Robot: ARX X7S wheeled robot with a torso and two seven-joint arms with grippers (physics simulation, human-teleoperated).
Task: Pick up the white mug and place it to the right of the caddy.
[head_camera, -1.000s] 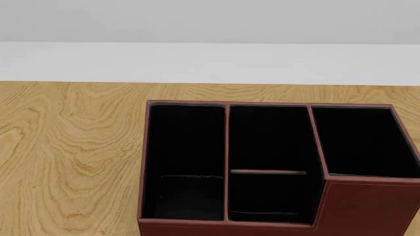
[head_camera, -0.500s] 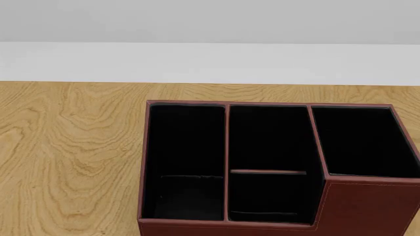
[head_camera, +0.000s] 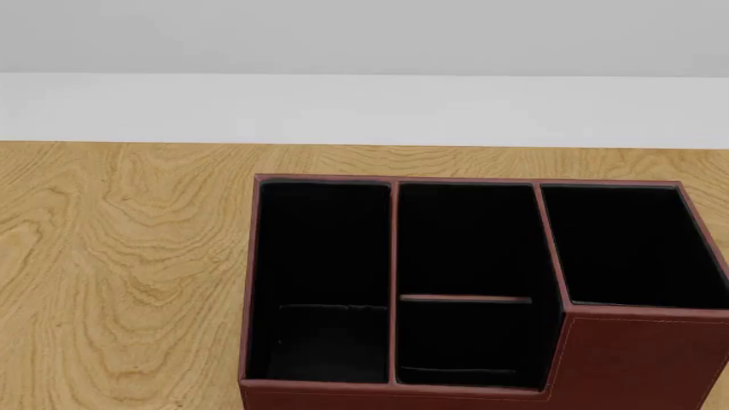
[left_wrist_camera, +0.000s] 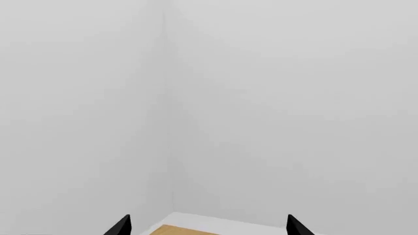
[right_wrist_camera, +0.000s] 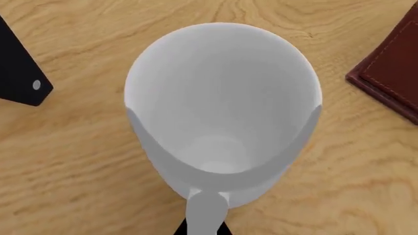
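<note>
— So where is the white mug [right_wrist_camera: 222, 112] sitting?
— Upright on the wooden table [right_wrist_camera: 78, 161], near the caddy [right_wrist_camera: 392, 78]; right gripper unclear, left gripper [left_wrist_camera: 207, 226] showing fingertips spread apart.

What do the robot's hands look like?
Only small parts show. The left gripper has two pointed, plain black fingertips. The right gripper shows two small black fingertips at the mug's handle. The arms, cables and any markings are out of view.

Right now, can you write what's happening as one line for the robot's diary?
white mug: upright, empty, on table | caddy: empty | left gripper: open, faces wall | right gripper: state unclear
</note>
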